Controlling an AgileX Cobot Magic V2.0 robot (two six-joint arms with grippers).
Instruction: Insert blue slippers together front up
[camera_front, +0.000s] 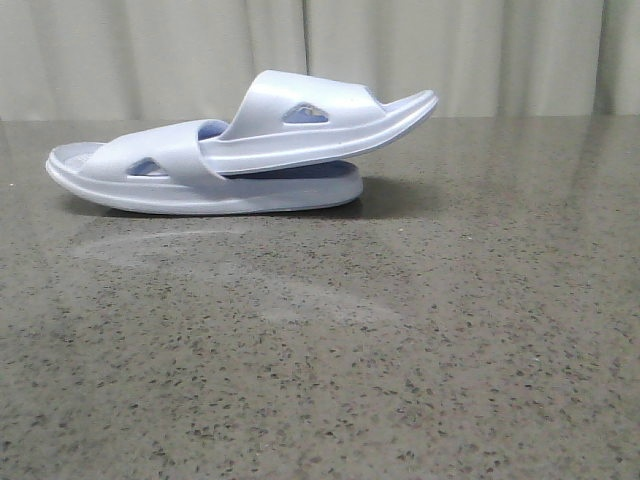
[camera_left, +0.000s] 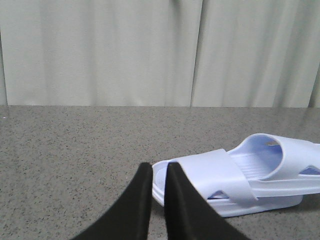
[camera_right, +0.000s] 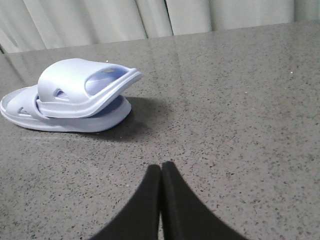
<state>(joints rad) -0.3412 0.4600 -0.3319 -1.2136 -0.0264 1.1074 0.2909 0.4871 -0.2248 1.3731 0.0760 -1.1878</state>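
Both grippers are hanging empty, the left gripper with fingertips a sliver apart and the right gripper pressed closed, each well clear of the blue slippers. One slipper is sitting nested under the other's strap on the speckled table, toes facing opposite ways. Insertion is looking finished, so retreating is probably all that remains.

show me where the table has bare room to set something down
The table is bare across the whole near side, in front of the slippers, and to their right up to the curtain. The only crowded patch is far left, where the nested slippers sit. Both end effectors are clear of them.
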